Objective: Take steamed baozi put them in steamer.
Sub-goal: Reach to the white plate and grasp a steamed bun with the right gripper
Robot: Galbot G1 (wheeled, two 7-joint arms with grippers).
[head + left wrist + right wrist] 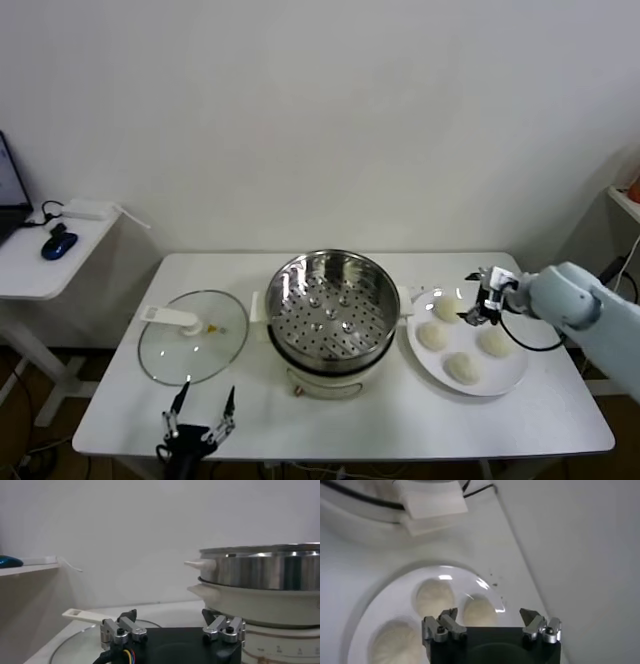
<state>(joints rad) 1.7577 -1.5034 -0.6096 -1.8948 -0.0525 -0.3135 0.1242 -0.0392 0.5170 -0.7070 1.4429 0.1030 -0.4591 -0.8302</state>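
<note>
Right gripper (478, 296) hangs spread and empty over the white plate (510, 382), just above the far bun. All four steamed baozi (462, 367) lie there — none in the steamer (330, 305), beside the plate. Everything remains. Left gripper (200, 412), also spread, waits near the glass lid (190, 335).

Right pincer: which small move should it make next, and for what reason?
Probably lower the right pincer onto the nearest baozi and close. Its fingers are open above the plate, all four buns lie there, and the steamer holds none. The left pincer waits open near the glass lid.
</note>
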